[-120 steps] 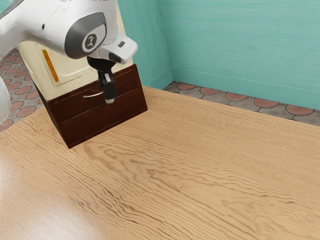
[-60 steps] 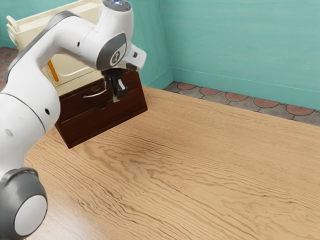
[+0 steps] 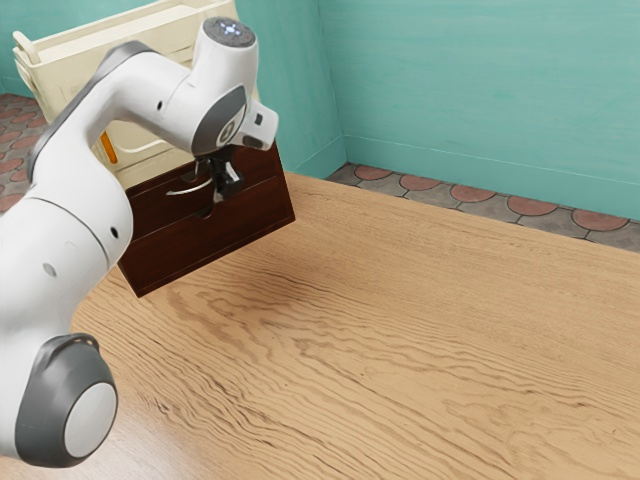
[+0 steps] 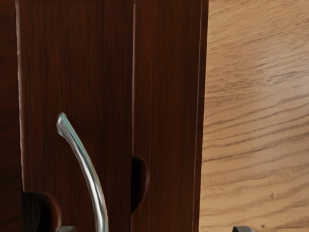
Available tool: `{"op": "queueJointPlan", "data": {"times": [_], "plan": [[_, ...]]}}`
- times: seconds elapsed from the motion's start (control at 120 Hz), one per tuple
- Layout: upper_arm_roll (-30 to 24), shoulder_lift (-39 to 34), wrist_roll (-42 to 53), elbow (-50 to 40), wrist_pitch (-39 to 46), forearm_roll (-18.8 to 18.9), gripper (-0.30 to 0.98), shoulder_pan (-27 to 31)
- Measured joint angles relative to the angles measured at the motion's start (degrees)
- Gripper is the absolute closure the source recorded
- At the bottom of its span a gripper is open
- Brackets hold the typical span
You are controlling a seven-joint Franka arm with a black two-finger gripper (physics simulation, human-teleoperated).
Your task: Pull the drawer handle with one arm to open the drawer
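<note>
Handle (image 4: 91,174) of the top drawer (image 4: 77,63) is near your gripper (image 3: 227,190), its 2 tips apart. Get it midway between them, squeeze, then pull slow and straight out.

In the upper left of the exterior view, the cabinet (image 3: 205,245) stands on the table (image 3: 420,330). Its upper drawer (image 3: 260,170) lies above the lower drawer (image 3: 235,222), and the handle (image 3: 184,192) is on the front of the upper one. Just above the cabinet in the frame is the box (image 3: 60,72). Along the upper right, the floor (image 3: 480,202) lies between table and wall (image 3: 450,100)
</note>
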Motion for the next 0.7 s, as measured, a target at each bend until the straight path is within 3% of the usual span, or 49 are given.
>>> {"op": "queueJointPlan", "data": {"times": [0.533, 0.7], "plan": [[-0.21, 2.80, -1.06, -0.02, 4.27, 0.00, 0.51, 2.66], [-1.53, 0.46, -1.34, -2.62, 4.57, -0.25, 0.68, 2.77]]}}
